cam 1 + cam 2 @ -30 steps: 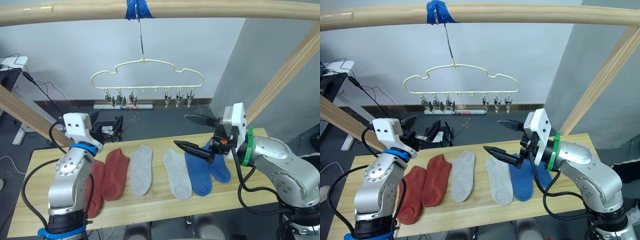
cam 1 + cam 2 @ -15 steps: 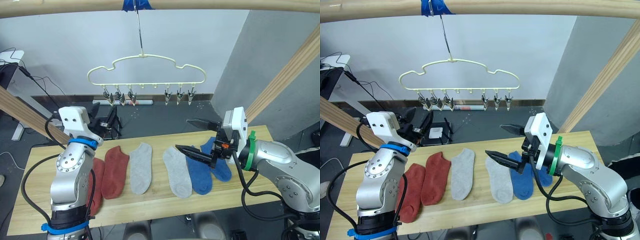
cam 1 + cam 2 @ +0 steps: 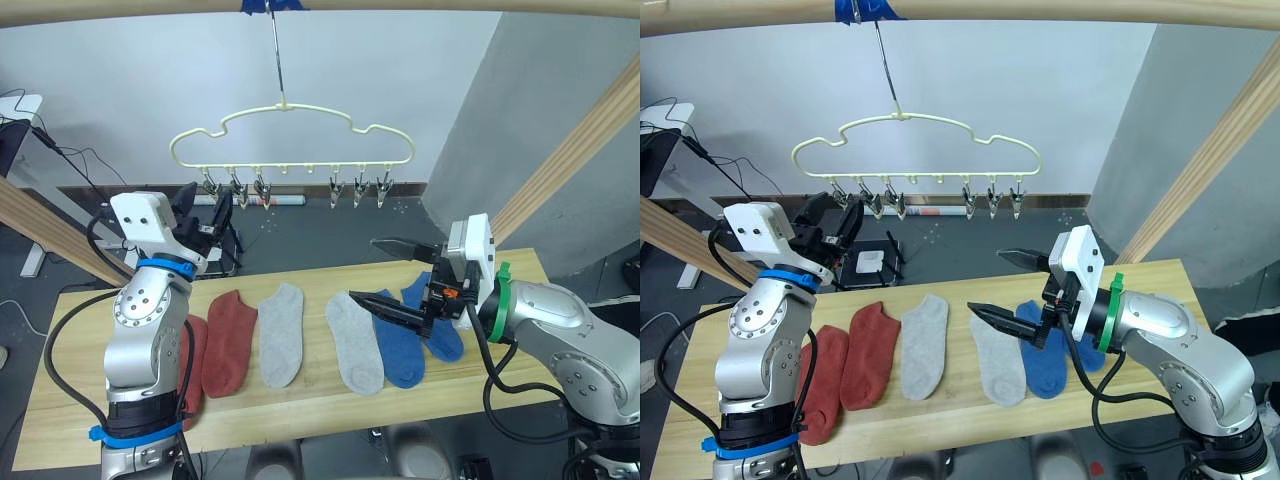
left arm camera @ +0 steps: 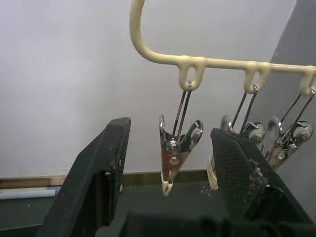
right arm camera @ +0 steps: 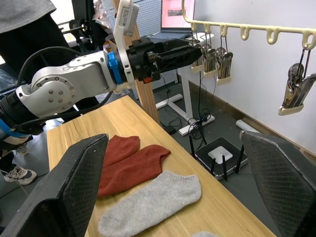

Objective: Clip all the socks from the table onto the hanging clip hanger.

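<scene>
L gripper (image 4: 168, 163) is partly open, empty, straddling end clip (image 4: 175, 148) of clip hanger (image 3: 290, 135). R gripper (image 3: 395, 280) is spread wide, holding nothing, hovering high above table. Grey socks (image 3: 280, 335) and rust-red socks (image 3: 230, 340) are lying on table (image 3: 300, 410) below hanger.
</scene>
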Robot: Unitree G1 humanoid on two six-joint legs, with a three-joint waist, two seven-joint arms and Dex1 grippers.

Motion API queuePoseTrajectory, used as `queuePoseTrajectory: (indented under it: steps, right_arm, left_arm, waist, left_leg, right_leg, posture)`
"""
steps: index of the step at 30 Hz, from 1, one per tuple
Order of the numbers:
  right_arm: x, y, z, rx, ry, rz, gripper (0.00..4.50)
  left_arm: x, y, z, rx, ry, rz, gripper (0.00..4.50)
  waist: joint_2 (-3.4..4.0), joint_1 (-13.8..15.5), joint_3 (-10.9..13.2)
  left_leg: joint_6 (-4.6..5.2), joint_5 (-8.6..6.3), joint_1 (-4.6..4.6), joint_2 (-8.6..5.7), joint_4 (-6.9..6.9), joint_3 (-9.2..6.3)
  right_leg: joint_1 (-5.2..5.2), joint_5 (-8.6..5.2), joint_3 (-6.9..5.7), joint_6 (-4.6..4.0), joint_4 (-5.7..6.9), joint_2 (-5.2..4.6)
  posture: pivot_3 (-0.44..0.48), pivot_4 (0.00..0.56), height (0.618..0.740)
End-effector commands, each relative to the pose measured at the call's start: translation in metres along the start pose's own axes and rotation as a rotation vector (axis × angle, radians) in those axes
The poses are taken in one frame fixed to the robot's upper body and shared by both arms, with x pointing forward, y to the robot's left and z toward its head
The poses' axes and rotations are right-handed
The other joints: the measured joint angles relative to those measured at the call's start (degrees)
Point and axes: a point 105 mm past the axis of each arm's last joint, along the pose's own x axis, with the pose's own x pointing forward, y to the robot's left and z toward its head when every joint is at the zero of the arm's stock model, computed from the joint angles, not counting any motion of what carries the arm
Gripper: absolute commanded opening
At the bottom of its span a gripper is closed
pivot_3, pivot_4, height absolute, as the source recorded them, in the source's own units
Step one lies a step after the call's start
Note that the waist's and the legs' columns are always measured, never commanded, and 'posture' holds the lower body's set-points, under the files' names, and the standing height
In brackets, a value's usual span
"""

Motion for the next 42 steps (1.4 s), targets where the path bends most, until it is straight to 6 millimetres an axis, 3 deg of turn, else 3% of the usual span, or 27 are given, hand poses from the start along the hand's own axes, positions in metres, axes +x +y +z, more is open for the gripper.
queuePoseTrajectory:
  steps: [1,20,23,29,32,38,42]
  right_arm:
    - [-0.002,0.007,0.008,-0.038,-0.031,0.018,4.50]
    - [-0.004,0.005,0.006,-0.039,-0.020,0.014,4.50]
    - [-0.004,0.005,0.006,-0.039,-0.020,0.013,4.50]
    - [-0.003,0.005,0.005,-0.037,-0.022,0.012,4.50]
    - [-0.003,0.005,0.005,-0.037,-0.020,0.011,4.50]
    - [-0.006,-0.001,-0.010,-0.026,0.039,-0.038,4.50]
    - [-0.021,-0.025,-0.054,-0.056,0.219,-0.261,4.50]
  left_arm:
    - [0.001,0.004,0.012,0.003,-0.056,0.018,2.82]
    - [0.006,0.001,0.024,-0.012,-0.103,0.038,2.82]
    - [0.006,0.001,0.025,-0.015,-0.105,0.041,2.28]
    - [0.005,0.000,0.024,-0.018,-0.102,0.039,0.59]
    - [0.005,0.000,0.025,-0.015,-0.106,0.035,0.15]
    - [0.004,-0.002,0.027,0.001,-0.103,0.020,0.02]
    - [0.003,-0.004,0.030,0.011,-0.106,0.007,0.02]
  waist:
    - [0.00,0.00,0.00]
    - [-0.02,0.00,0.05]
    - [-0.02,0.00,0.06]
    - [-0.02,0.01,0.07]
    - [-0.02,0.01,0.08]
    - [-0.02,0.02,0.09]
    - [-0.04,0.16,0.14]
  left_leg:
    - [0.00,0.00,0.00,0.00,0.00,0.00]
    - [-0.01,0.00,-0.02,0.00,-0.02,0.01]
    - [-0.01,0.00,-0.03,0.00,-0.02,0.01]
    - [-0.01,0.00,-0.03,0.00,-0.03,0.01]
    - [-0.01,0.00,-0.03,0.00,-0.03,0.01]
    - [-0.01,0.00,-0.03,0.00,-0.03,0.01]
    - [-0.02,0.00,-0.06,0.00,-0.05,0.01]
  right_leg:
    - [0.00,0.00,0.00,0.00,0.00,0.00]
    - [-0.03,-0.02,0.01,0.04,-0.03,0.00]
    - [-0.03,-0.02,0.00,0.04,-0.02,0.00]
    - [-0.03,-0.03,0.00,0.05,-0.03,0.00]
    - [-0.03,-0.03,0.01,0.05,-0.04,0.00]
    - [-0.04,-0.03,0.01,0.06,-0.04,0.00]
    - [-0.05,-0.04,0.00,0.06,-0.09,-0.01]
  posture:
    - [-0.186,0.330,0.740]
    - [-0.184,0.330,0.740]
    - [-0.183,0.330,0.740]
    - [-0.182,0.330,0.740]
    - [-0.182,0.330,0.740]
    - [-0.174,0.331,0.740]
    - [-0.167,0.338,0.740]
